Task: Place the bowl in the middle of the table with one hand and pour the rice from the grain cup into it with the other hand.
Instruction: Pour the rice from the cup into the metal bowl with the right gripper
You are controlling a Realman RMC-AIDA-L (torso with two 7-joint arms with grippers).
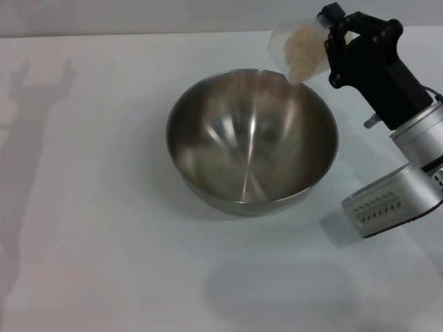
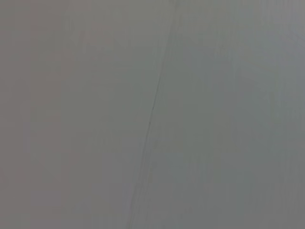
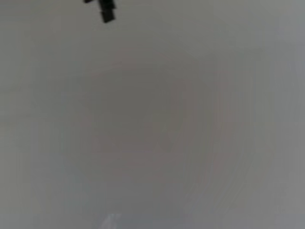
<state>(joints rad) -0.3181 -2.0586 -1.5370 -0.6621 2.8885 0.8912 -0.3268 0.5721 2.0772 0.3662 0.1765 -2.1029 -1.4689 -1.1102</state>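
While the bowl [image 1: 252, 142] sits mid-table [image 1: 104, 228], the right pincer [image 1: 331, 38] grips the grain cup [image 1: 299, 50], tilted over the bowl's far right rim. Rice [image 1: 302, 54] lies against the cup's lowered side. No left pincer appears in any view.

The table [image 1: 104, 207] is plain matte white, crossed by soft grey shadows at 9 o'clock and 6 o'clock. The bowl [image 1: 251, 142] is brushed silver, with bright streaks and darker grey bands inside. The grain cup [image 1: 299, 48], at 1 o'clock from the bowl, is clear and translucent, and the rice [image 1: 302, 52] in it is pale beige. The right gripper [image 1: 337, 34] is black; the arm section behind it is silver-grey with a black zigzag pattern.
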